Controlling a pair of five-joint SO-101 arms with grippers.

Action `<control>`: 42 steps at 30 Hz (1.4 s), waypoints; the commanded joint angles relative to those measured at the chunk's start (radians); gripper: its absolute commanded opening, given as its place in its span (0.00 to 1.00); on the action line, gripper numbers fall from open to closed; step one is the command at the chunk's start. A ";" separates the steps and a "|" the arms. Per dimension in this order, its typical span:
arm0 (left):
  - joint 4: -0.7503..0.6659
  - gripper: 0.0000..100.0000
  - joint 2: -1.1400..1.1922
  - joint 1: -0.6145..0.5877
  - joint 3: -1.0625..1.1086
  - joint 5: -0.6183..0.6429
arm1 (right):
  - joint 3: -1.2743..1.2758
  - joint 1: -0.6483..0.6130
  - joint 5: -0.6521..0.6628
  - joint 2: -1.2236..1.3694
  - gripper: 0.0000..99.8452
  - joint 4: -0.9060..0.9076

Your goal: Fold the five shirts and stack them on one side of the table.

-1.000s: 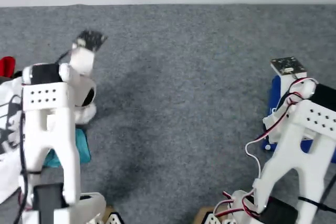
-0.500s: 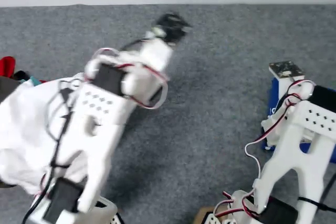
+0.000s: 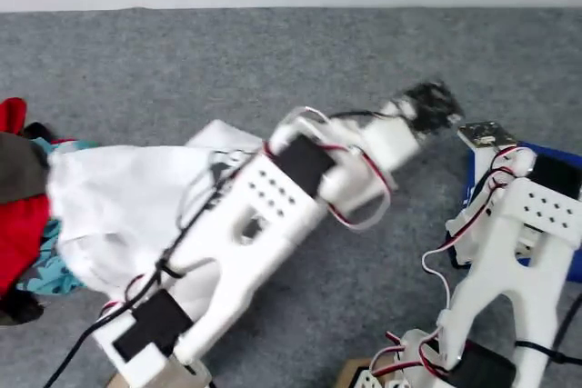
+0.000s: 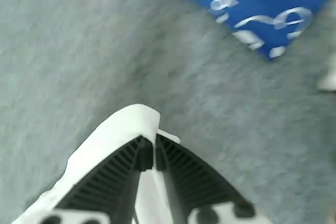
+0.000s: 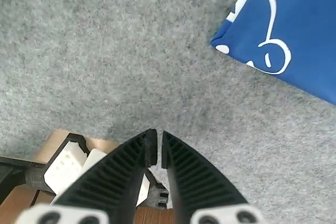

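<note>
My left gripper (image 4: pixel 149 148) is shut on a fold of the white shirt (image 4: pixel 134 121), held just above the grey table. In the high view the left arm (image 3: pixel 300 174) stretches diagonally across the table towards the right, and the white shirt (image 3: pixel 118 197) trails behind it on the left half. A folded blue shirt (image 4: pixel 262 3) lies close ahead of that gripper. The same blue shirt (image 3: pixel 476 179) sits at the right edge, partly under the right arm. My right gripper (image 5: pixel 156 142) is shut on nothing, low over the felt beside the blue shirt (image 5: pixel 294 30).
A heap of red, grey and teal shirts (image 3: pixel 23 224) lies at the far left edge. The right arm's base and a wooden edge (image 5: pixel 63 171) sit near the front. The grey felt (image 3: pixel 300 61) runs bare towards the back wall.
The left arm has swung from the pile at the left across to the right, dragging the white shirt out over the table. The right arm has stayed still.
</note>
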 commanded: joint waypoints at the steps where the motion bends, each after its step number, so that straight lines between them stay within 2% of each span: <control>1: 0.058 0.00 -0.008 0.140 -0.085 0.005 | -0.008 -0.007 -0.009 -0.039 0.03 0.038; 11: 0.259 0.00 -0.017 0.370 -0.232 0.005 | -0.009 -0.004 -0.011 -0.035 0.03 0.036; 16: 0.351 0.01 -0.017 0.381 -0.335 0.005 | -0.009 -0.004 -0.011 -0.033 0.03 0.036; 19: 0.376 0.03 -0.018 0.334 -0.346 0.006 | -0.009 -0.004 -0.011 -0.031 0.03 0.036; 25: 0.376 0.21 -0.066 0.176 -0.378 0.161 | -0.009 -0.004 -0.011 -0.031 0.03 0.036; 31: 0.376 0.21 -0.110 0.014 -0.383 0.166 | -0.006 -0.004 -0.012 -0.030 0.03 0.031; 36: 0.338 0.20 -0.075 -0.310 -0.378 0.167 | -0.006 -0.004 -0.012 -0.030 0.03 0.028; 42: 0.215 0.16 0.103 -0.684 -0.386 0.163 | -0.006 -0.008 -0.058 -0.030 0.03 0.028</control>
